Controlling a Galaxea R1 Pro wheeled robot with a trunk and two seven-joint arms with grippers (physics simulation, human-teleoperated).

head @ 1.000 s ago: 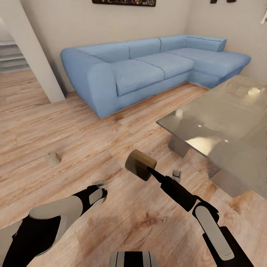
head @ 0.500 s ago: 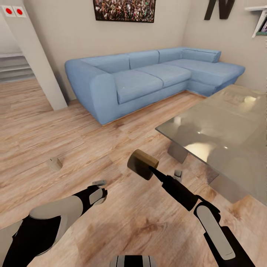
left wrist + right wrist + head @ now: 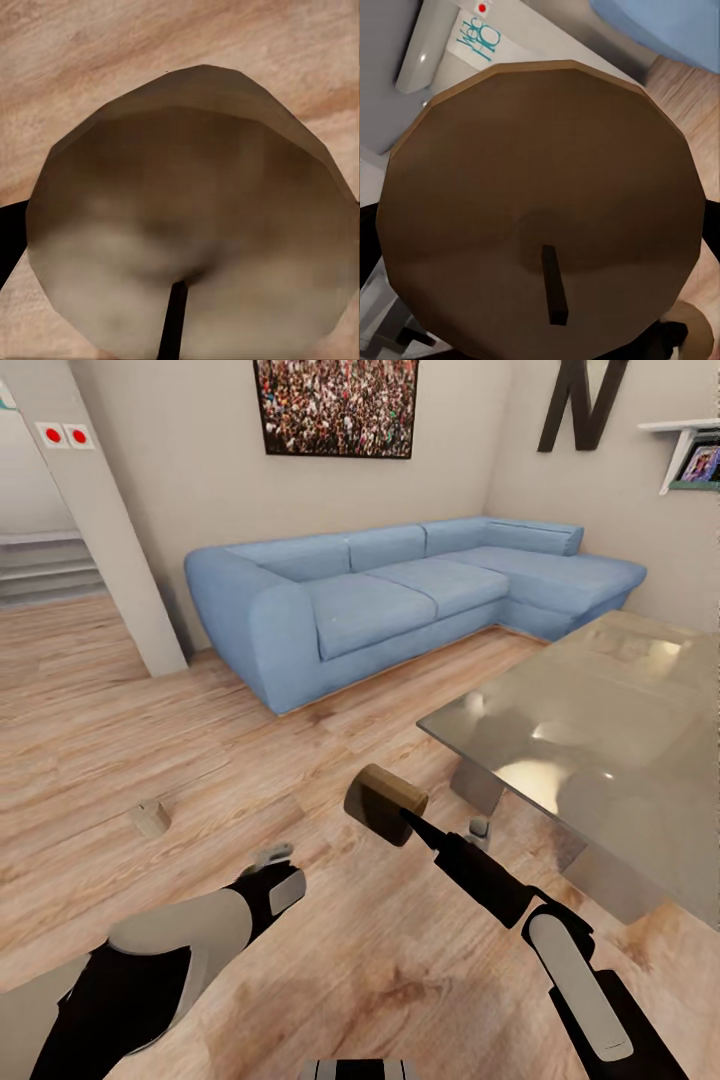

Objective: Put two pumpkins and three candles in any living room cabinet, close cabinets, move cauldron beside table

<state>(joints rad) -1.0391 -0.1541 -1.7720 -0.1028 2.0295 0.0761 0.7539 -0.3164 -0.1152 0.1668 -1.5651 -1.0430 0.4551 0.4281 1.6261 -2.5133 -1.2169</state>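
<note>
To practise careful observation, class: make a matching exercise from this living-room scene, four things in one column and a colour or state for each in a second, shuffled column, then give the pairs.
Column one:
1. sofa
2. table
3. brown candle
4. pale candle

Column two:
A. lying on the wooden floor, apart from both arms
B. blue
C. held off the floor by the right gripper
D. glossy grey

Pairs: 1-B, 2-D, 3-C, 4-A
</note>
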